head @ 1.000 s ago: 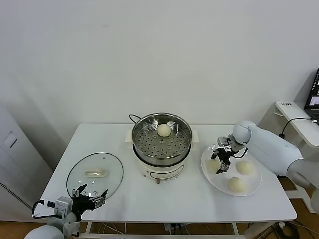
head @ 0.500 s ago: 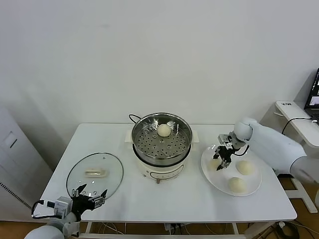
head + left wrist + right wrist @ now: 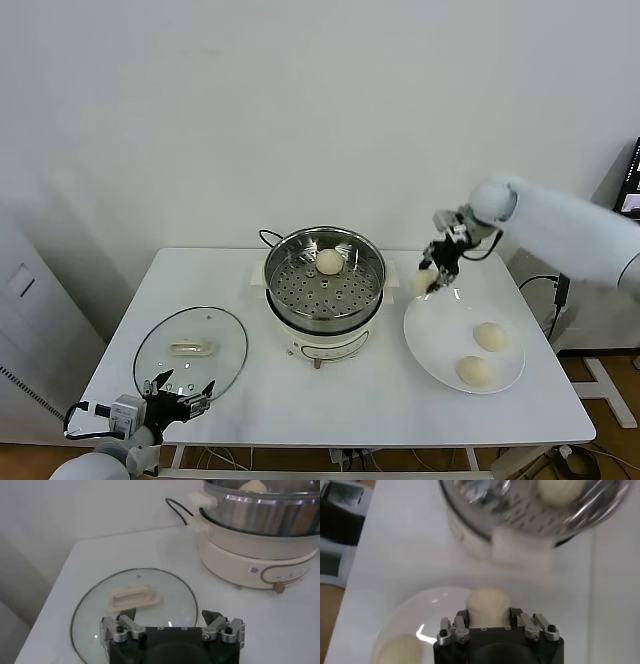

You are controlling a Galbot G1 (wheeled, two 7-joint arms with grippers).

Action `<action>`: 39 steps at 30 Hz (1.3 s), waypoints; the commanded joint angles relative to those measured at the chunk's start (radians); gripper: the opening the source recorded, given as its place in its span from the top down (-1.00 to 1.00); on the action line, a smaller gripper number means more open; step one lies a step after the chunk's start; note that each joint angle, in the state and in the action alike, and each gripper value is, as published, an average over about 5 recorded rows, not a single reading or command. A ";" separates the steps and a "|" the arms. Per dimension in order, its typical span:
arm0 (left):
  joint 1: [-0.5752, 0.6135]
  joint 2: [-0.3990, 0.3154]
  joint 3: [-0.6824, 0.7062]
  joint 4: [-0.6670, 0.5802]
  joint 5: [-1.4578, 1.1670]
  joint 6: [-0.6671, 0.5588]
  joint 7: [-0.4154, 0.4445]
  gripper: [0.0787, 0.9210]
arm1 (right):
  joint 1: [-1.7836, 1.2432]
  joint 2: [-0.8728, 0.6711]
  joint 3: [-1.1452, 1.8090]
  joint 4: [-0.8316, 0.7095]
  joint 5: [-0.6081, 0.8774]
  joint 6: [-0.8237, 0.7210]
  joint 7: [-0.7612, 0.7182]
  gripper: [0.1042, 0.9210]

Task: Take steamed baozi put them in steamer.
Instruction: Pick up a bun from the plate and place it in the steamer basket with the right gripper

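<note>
My right gripper [image 3: 436, 272] is shut on a cream-white steamed baozi [image 3: 425, 283], lifted above the gap between the white plate [image 3: 437, 325] and the steamer [image 3: 300, 300]. In the right wrist view the held baozi [image 3: 487, 604] sits squeezed between the jaws of the right gripper [image 3: 489, 614], with the steamer [image 3: 520, 520] ahead. One baozi [image 3: 329, 261] lies on the steamer's perforated tray. Two baozi [image 3: 488, 336] [image 3: 473, 371] rest on the plate. My left gripper [image 3: 180, 397] stays parked and open near the table's front left corner.
A round glass lid [image 3: 190, 350] with a cream handle lies flat on the table left of the steamer, just ahead of the left gripper [image 3: 170, 622]. The steamer's black cord [image 3: 266, 238] runs behind it. The table's right edge is close to the plate.
The right gripper closed on a baozi on the plate and lifted it up and toward the steamer. The plate now holds two buns. The left arm has not moved.
</note>
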 commanded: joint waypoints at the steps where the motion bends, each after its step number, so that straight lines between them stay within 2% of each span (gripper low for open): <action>1: 0.000 0.001 0.002 0.002 0.001 0.000 -0.002 -0.77 | 0.272 0.060 -0.169 0.124 0.349 -0.185 0.055 0.05; 7: 0.000 -0.001 0.004 0.004 0.001 -0.001 -0.003 -0.77 | 0.232 0.181 -0.155 0.109 0.450 -0.244 0.137 0.05; 16: -0.006 -0.007 0.007 0.012 0.003 0.000 -0.006 -0.77 | 0.078 0.362 -0.106 0.043 0.513 -0.325 0.268 0.05; 26: -0.007 -0.005 0.005 0.007 0.001 -0.001 -0.006 -0.77 | -0.041 0.467 -0.075 -0.069 0.440 -0.384 0.345 0.05; 39: -0.006 0.000 0.004 0.009 -0.004 -0.007 -0.005 -0.77 | -0.142 0.526 -0.030 -0.174 0.354 -0.386 0.383 0.05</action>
